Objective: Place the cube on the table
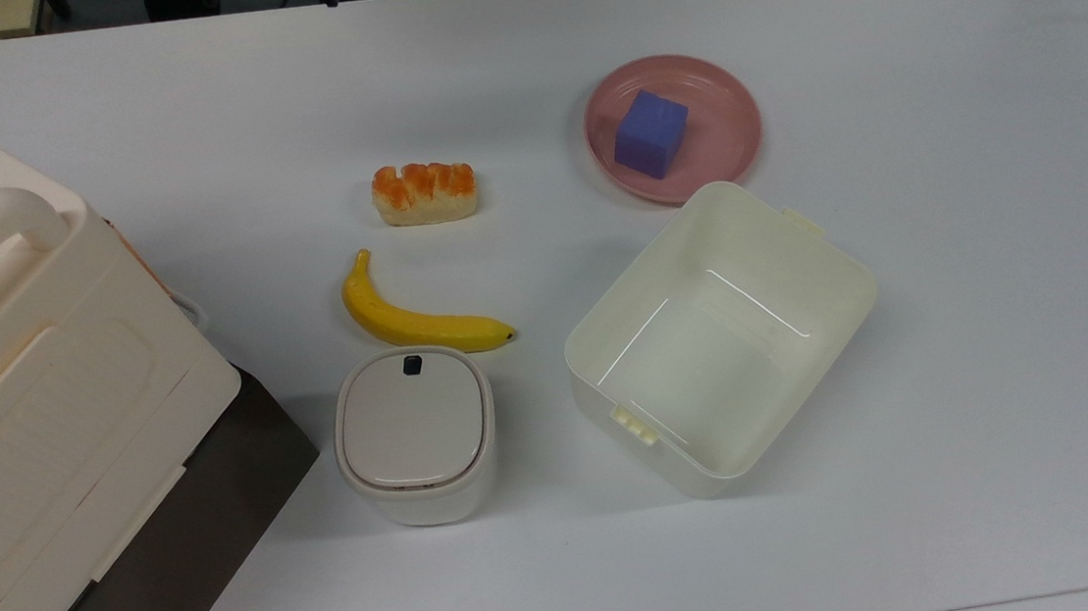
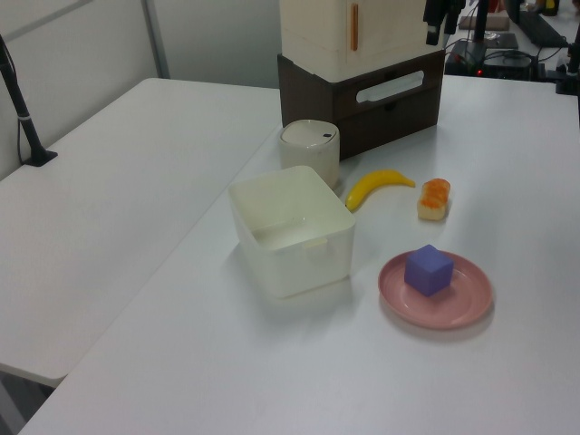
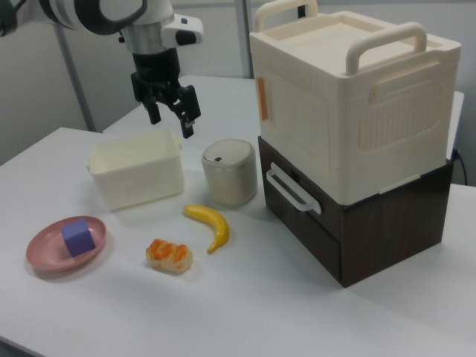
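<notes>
With the two-finger gripper [image 3: 171, 119] high near the table edge on the bread's side, fingers spread and empty, best centred above the matte purple-blue cube [image 3: 79, 236] on the round pink plate [image 3: 44, 256], near the right view's left, then lowered squarely astride flat faces, clear of the rim, before setting onto the white bench [image 3: 297, 312].

A robotics laboratory is indicated. Plain white tables [image 2: 136, 208] are set side by side, a robot arm [image 3: 111, 15] is mounted overhead, and toy food [image 3: 169, 255] is laid out. Cabling and electronic equipment [image 2: 494, 41] are seen at the far edge in the left view.
</notes>
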